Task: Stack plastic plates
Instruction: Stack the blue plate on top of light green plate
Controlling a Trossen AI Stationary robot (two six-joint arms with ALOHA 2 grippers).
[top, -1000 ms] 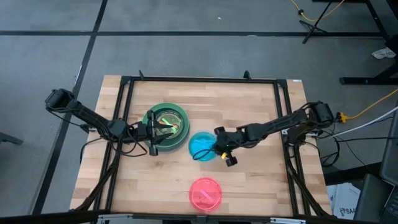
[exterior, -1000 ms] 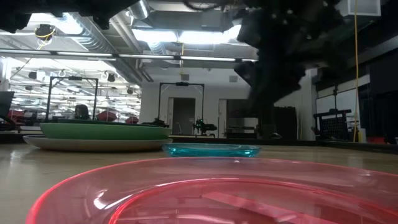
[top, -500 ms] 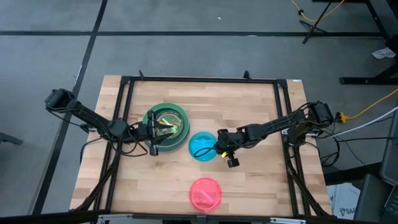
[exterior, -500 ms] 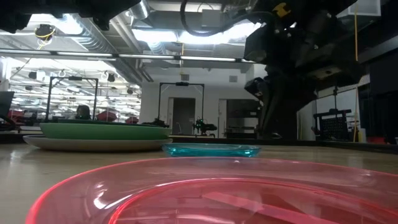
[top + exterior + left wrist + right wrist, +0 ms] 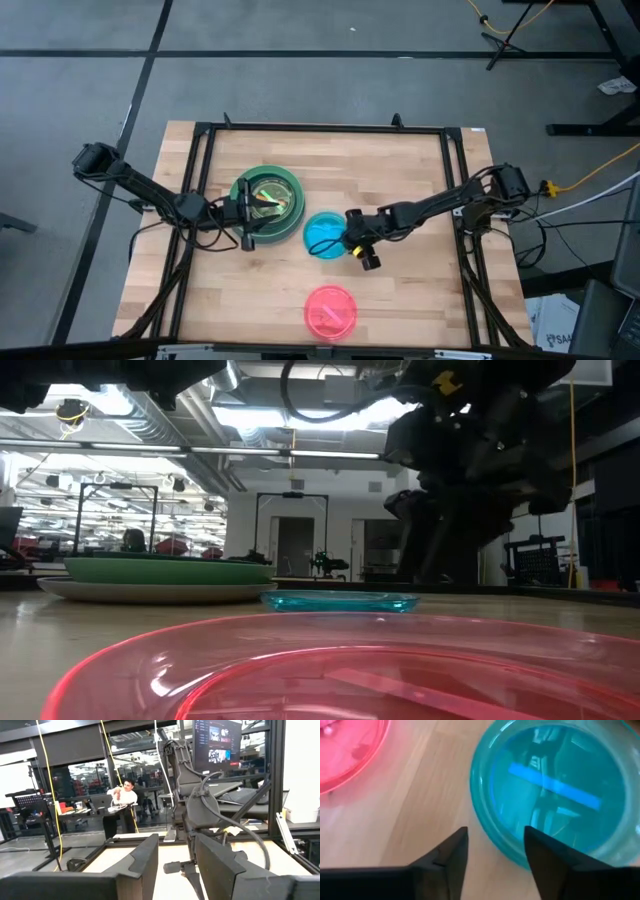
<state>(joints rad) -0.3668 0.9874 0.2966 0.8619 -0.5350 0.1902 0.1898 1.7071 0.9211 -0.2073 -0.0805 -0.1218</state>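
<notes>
A stack of plastic plates (image 5: pixel 266 197), green on top with a dark rim, stands left of the table's middle; in the low view its green plate (image 5: pixel 165 570) rests on a pale one (image 5: pixel 150 591). A translucent blue plate (image 5: pixel 324 235) lies flat to its right, and a pink plate (image 5: pixel 330 310) lies near the front edge. My right gripper (image 5: pixel 495 852) is open at the blue plate's right rim (image 5: pixel 487 837); no touch shows. My left gripper (image 5: pixel 248 213) hovers open high above the stack, with nothing between its fingers (image 5: pixel 145 855).
A black frame (image 5: pixel 320 128) runs around the wooden table top. Bare wood lies at the far right and near left. The right arm (image 5: pixel 200 810) fills the middle of the left wrist view; a person (image 5: pixel 122 805) stands in the room beyond the table.
My right gripper has opened beside the blue plate's right rim after backing off slightly toward the table's right and returning. The blue plate lies where it was. The left arm has kept still.
</notes>
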